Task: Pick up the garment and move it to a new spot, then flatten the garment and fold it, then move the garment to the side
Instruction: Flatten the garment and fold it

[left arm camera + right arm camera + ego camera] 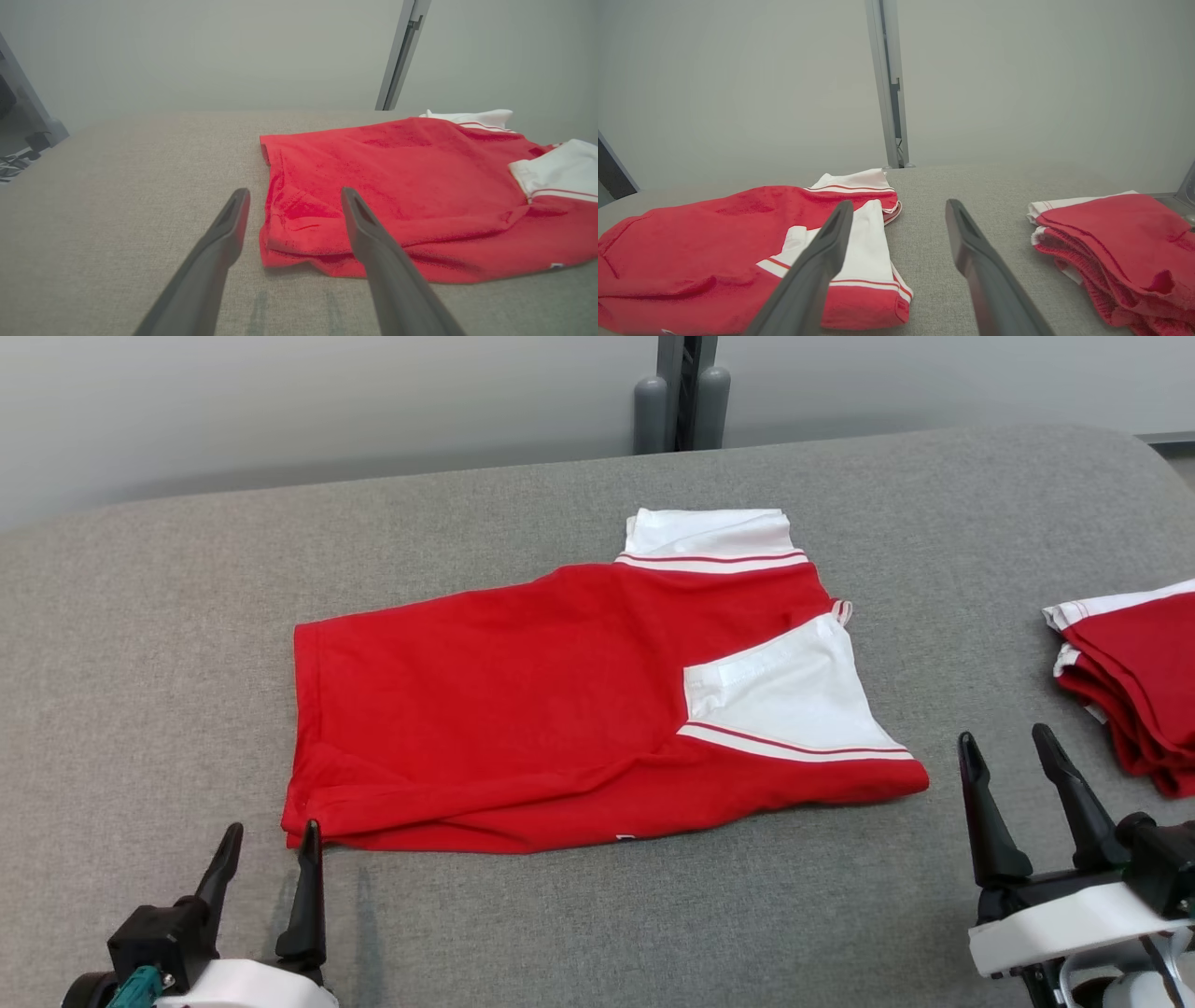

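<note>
Near the front left corner of the grey padded surface (140,663), the left gripper (272,825) stands with its jaws spread wide and nothing between them, its tips at the near left corner of the shirt (523,709); whether a finger touches the cloth I cannot tell. The red and white shirt lies flat across the middle of the surface, its hem to the left, its collar end to the right, and a white sleeve turned in over the red body. To its right, toward the front right corner, the right gripper (1005,734) is likewise wide open and empty, between the shirt and a pile of folded shirts (1134,672) at the right edge. The folding looks partly done: the shirt is narrowed but long. The next move probably calls for both grippers to pinch the near long edge, the left at the hem corner and the right at the collar end.
</note>
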Controlling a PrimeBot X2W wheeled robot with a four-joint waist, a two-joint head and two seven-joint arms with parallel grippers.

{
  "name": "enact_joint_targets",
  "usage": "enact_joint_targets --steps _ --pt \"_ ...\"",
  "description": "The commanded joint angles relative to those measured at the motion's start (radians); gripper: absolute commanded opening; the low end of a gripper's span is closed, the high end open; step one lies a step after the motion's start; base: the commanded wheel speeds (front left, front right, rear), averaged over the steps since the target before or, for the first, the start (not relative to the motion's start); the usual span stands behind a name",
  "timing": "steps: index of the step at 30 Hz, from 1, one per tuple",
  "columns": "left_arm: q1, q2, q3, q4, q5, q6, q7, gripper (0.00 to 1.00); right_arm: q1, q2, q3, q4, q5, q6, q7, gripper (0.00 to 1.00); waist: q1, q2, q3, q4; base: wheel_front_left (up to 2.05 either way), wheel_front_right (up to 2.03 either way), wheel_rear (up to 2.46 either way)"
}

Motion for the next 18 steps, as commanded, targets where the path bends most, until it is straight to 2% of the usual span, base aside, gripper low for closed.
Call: enact_joint_targets --steps 1,13,18 --pt "0.001 -0.006 -0.007 0.023 -0.015 -0.016 0.007 1.0 0.014 0.001 0.002 0.015 -0.008 0.0 0.006 1.0 0.0 -0.0001 0.018 0.001 0.0 0.0 0.0" --pt "-0.145 -0.027 -0.02 0.242 -0.061 -0.107 -0.028 1.0 -0.092 0.016 0.071 0.166 0.013 0.0 0.005 1.0 0.0 -0.0001 0.118 -0.002 0.0 0.0 0.0" --pt "-0.181 -0.035 -0.017 0.292 -0.079 -0.132 -0.041 1.0 -0.143 0.019 0.096 0.231 0.031 0.0 0.005 1.0 0.0 -0.0001 0.136 -0.003 0.0 0.0 0.0"
